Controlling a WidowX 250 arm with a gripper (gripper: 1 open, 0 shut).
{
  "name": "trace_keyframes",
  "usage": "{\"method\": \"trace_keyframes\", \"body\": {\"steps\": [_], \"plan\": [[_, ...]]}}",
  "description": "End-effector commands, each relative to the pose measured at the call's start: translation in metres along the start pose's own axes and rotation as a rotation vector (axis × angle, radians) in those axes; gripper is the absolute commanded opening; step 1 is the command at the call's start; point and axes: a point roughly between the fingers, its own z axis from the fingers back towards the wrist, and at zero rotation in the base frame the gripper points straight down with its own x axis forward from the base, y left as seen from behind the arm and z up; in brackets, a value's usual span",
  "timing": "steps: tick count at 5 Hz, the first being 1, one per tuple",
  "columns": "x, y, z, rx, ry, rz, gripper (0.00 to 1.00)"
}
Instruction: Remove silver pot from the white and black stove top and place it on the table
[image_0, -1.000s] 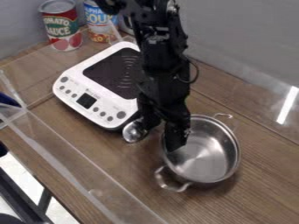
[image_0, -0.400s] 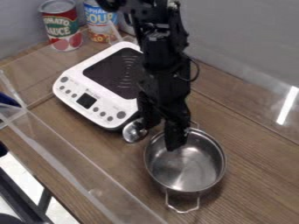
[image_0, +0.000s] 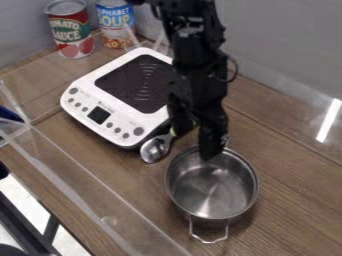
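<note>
The silver pot (image_0: 210, 190) stands upright on the brown table (image_0: 287, 130), to the right of and in front of the stove top (image_0: 127, 88). One loop handle points toward the front edge. The stove top's black glass centre is bare. My gripper (image_0: 198, 135) points down just above the pot's far rim. It is open, with nothing between its fingers (image_0: 214, 141), and does not touch the pot.
A small metal scoop (image_0: 158, 150) lies between the stove top and the pot. Two cans (image_0: 68, 26) stand at the back left by the wall. A clear plastic barrier (image_0: 74, 190) runs along the table's front edge.
The pot slid a little toward the front edge and turned, then came to rest. The gripper lifted out of the pot and now hangs over its far rim.
</note>
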Motion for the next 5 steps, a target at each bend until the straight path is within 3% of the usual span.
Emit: {"method": "trace_keyframes", "body": {"steps": [1,5], "plan": [[0.019,0.001,0.006,0.027,-0.042,-0.005,1.00],[0.031,-0.003,-0.002,0.022,-0.033,-0.024,1.00]]}}
